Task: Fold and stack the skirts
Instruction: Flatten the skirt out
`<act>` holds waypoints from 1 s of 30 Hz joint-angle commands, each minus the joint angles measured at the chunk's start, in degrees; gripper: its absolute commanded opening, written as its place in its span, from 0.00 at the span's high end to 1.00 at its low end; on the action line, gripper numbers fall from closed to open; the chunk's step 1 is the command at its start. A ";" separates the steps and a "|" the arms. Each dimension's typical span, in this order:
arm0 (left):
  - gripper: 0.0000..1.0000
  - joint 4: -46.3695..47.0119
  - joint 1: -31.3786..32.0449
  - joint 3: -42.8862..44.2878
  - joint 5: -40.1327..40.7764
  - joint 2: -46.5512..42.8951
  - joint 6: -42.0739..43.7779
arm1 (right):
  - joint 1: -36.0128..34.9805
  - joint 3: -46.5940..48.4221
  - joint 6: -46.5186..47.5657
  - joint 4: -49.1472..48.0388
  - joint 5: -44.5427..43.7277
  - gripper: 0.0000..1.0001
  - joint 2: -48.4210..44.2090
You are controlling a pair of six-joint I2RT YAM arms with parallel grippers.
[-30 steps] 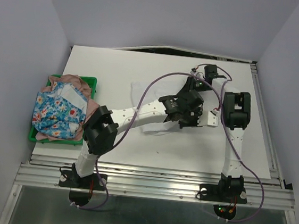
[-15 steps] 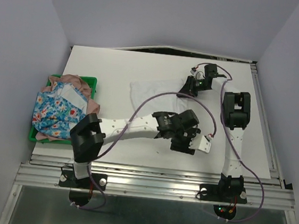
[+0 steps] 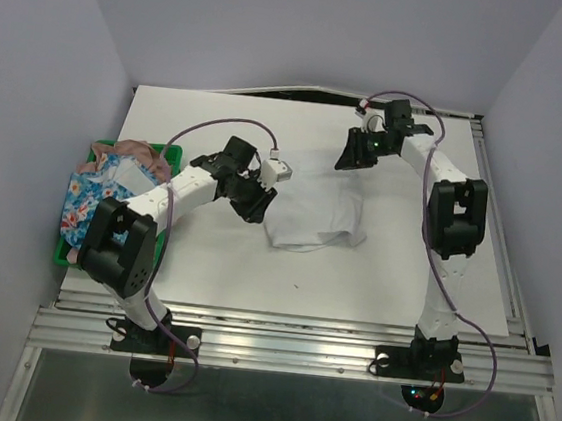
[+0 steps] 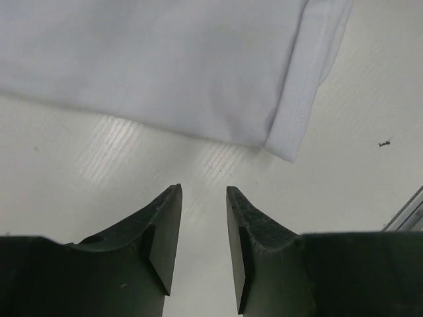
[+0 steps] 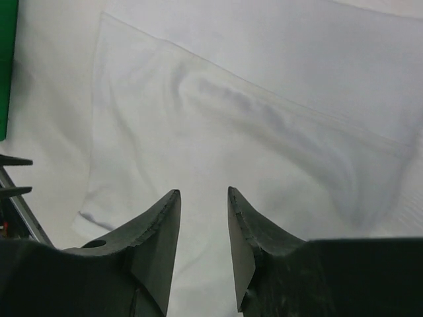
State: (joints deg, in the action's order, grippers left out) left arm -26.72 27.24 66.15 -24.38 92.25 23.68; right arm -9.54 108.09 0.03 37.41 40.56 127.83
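Note:
The white skirt (image 3: 314, 206) lies folded flat on the table's middle. My left gripper (image 3: 258, 208) stands open at its left edge; in the left wrist view the gripper (image 4: 201, 191) holds nothing and the white skirt (image 4: 165, 66) lies just ahead with a hemmed corner. My right gripper (image 3: 351, 156) hovers open over the skirt's far right corner; in the right wrist view the gripper (image 5: 201, 193) is empty above the white skirt (image 5: 251, 125). The blue flowered skirt (image 3: 100, 207) is bundled in the green tray, on top of the dusty-pink skirt (image 3: 135, 148).
The green tray (image 3: 173, 152) sits at the table's left edge; its side (image 5: 6, 66) shows in the right wrist view. A purple cable (image 3: 219, 129) arcs above the left arm. The table's metal rail (image 3: 299, 323) runs along the near edge.
The left arm swung from the table's right-centre to the white skirt's left side, its jaws going from shut to open. The skirt now lies more compact. The right gripper lifted back slightly.

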 commanded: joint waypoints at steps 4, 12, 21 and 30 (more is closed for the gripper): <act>0.57 8.26 -5.00 2.05 -3.91 4.41 -12.25 | -6.63 -3.48 7.26 0.75 -1.01 0.61 -8.79; 0.58 11.87 -6.50 9.96 -6.29 14.53 -18.04 | -15.67 -17.02 19.21 -1.98 -7.50 0.66 -23.67; 0.62 11.16 -7.29 15.41 -7.43 26.05 -20.52 | -31.50 -18.72 26.87 -0.06 -21.57 0.79 -20.45; 0.62 10.28 -8.70 17.34 -10.77 29.74 -21.57 | -35.72 -21.95 21.33 -6.29 -23.24 0.72 -17.35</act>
State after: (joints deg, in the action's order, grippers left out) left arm -15.07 19.00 82.13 -35.27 119.61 2.00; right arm -43.55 87.31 23.31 35.57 18.96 111.37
